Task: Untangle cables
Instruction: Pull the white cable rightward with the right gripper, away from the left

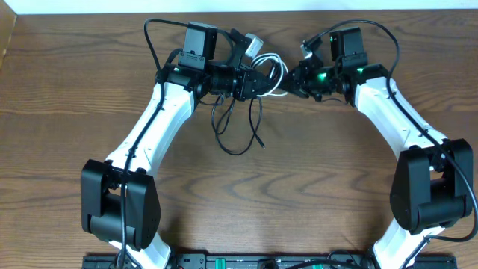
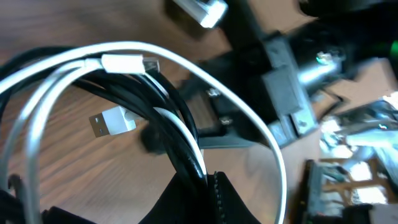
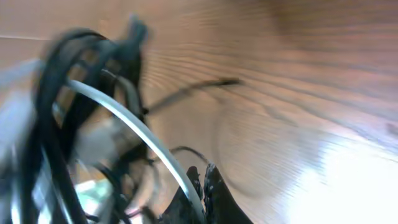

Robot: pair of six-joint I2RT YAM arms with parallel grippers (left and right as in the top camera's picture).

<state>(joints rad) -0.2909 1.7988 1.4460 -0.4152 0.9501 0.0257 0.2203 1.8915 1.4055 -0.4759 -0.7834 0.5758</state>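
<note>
Left claw (image 2: 208, 193): closed on your thin black-and-white cable bundle (image 2: 180, 134) | right claw (image 3: 200, 190), 3 o'clock: pinching its white loop (image 3: 134, 127)

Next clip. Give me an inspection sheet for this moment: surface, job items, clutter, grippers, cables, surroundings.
Surface: wooden table, brown grain.
Job's things: black cables and a white cable are bunched together between the two arms at the far middle. Black loops trail onto the wood. A white plug shows inside the white loop.
Clutter: nothing seen.
Grippers: left gripper is closed on the black cables. Right gripper looks closed on the white cable, though its view is blurred.
Cables: arm wires run along each arm.
Surroundings: pale strip beyond the far edge, and a dark base rail at the near edge.
</note>
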